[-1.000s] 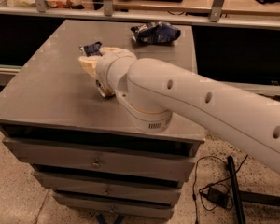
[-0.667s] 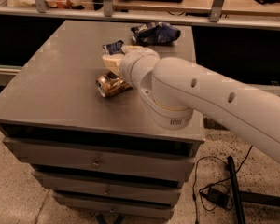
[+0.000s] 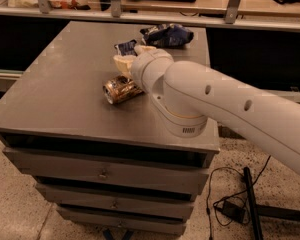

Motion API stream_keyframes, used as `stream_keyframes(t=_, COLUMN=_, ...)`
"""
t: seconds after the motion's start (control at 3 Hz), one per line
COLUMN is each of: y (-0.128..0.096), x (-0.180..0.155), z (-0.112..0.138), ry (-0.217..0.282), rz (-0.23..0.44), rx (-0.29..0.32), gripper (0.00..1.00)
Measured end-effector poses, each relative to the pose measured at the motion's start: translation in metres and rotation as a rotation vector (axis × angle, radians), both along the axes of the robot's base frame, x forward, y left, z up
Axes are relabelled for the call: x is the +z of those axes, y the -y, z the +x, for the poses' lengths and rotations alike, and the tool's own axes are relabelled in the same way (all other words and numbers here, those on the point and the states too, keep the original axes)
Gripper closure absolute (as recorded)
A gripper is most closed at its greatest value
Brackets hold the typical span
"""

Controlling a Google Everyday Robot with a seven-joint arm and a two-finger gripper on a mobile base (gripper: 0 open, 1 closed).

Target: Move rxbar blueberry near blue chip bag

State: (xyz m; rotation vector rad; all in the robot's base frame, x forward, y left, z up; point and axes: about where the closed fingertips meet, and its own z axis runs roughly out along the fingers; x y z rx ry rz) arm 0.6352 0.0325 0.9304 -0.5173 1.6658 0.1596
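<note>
The rxbar blueberry (image 3: 125, 47) is a small dark navy wrapper with a white patch. It sits between the cream fingers (image 3: 121, 64) of my gripper (image 3: 131, 54), held just above the table. The blue chip bag (image 3: 167, 35) is a wrinkly glossy dark blue bag lying at the back of the table top, a short way right of and behind the bar. My white arm (image 3: 225, 104) reaches in from the right and hides part of the table.
A gold can (image 3: 121, 89) lies on its side on the grey table (image 3: 60, 84), just in front of and below the gripper. The table has drawers below. A shelf rail runs behind it, and cables lie on the floor at the right.
My gripper has moved right and toward the back of the table with the bar in it, closer to the blue chip bag. The gold can is no longer mostly hidden by the gripper, lying on its side.
</note>
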Motion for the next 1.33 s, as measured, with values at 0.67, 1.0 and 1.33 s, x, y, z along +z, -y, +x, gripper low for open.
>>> stream_keyframes(t=0.67, y=0.06, x=0.008, z=0.031, ry=0.093, rz=-0.076, rx=-0.201, gripper=1.0)
stream_keyframes(t=1.0, y=0.093, x=0.005, z=0.036, ry=0.097, rz=-0.102, rx=-0.284, gripper=1.0)
stream_keyframes(t=1.33, y=0.116, x=-0.002, z=0.042, ry=0.088, rz=-0.105, rx=-0.329, gripper=1.0)
